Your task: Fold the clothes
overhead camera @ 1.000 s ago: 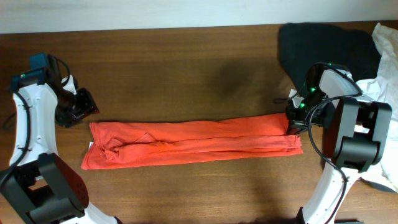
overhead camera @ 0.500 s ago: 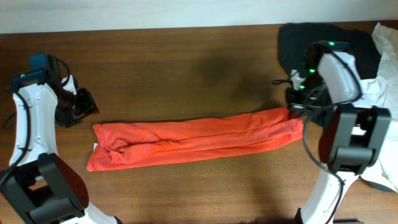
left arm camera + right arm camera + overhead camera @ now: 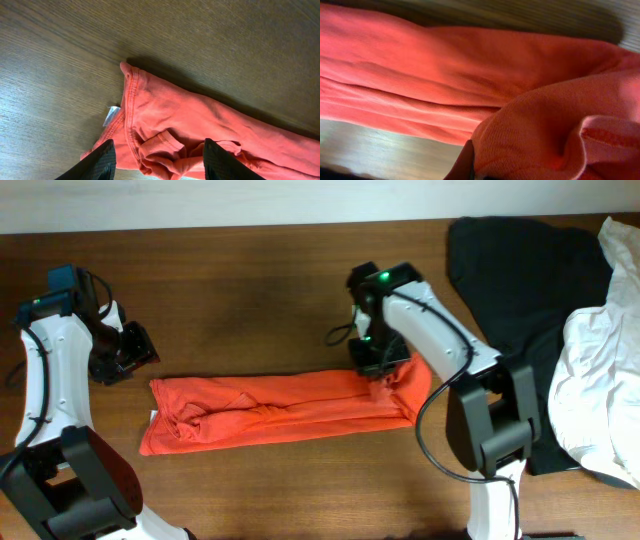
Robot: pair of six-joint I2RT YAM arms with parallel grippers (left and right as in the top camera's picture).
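along the bench's (image 3: 300,300) middle, nearer its front edge, the red-orange t-shirt (image 3: 260,410) lay as a long strip. the right gripper (image 3: 380,365) pinched its right end, doubled over the strip, apparently to fold it leftward. the left gripper (image 3: 125,352) hung near the left edge, fingers spread, holding nothing.

— From where is the whole scene taken in?
— From above: the wooden surface (image 3: 260,290) is viewed straight down and from afar, with the left arm (image 3: 45,370) and right arm (image 3: 435,330) both included.
— And the wrist views?
— The left is held near, tilted down past its fingers (image 3: 97,162) onto one end of the red-orange T-shirt (image 3: 200,130). The right is pressed so close that cloth nearly fills the frame. That shirt is shared by all three views.
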